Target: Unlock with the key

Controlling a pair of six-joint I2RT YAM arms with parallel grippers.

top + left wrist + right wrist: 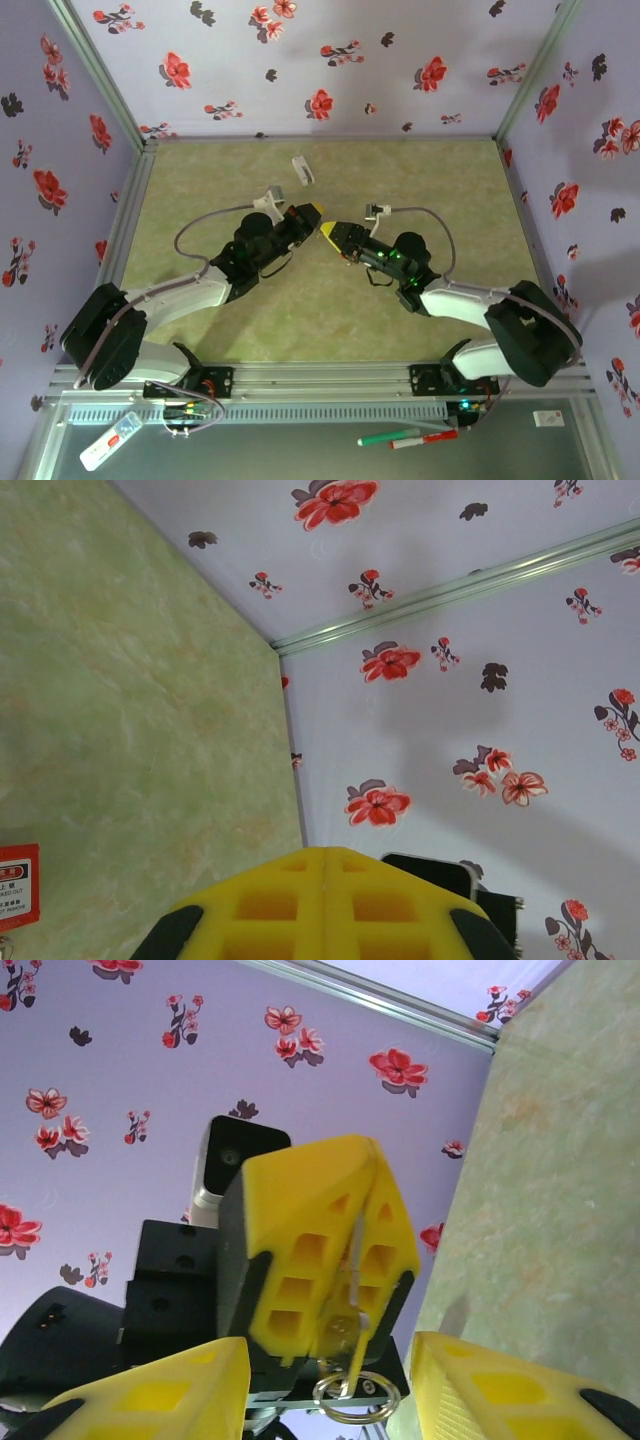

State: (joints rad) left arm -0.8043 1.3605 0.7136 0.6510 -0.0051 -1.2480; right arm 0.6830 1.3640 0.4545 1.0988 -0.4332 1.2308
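Observation:
My left gripper and right gripper meet tip to tip over the middle of the green table. In the right wrist view the left gripper's yellow fingers are pressed together on a small metal key, whose ring hangs below them. My right gripper stands open, one yellow finger on each side of the key and ring, not touching them. In the left wrist view the left gripper shows shut, with the key hidden. A small white block lies at the back of the table.
Floral walls close the table on three sides. An item with a red and white label shows at the left edge of the left wrist view. Marker pens and a white device sit beyond the near rail.

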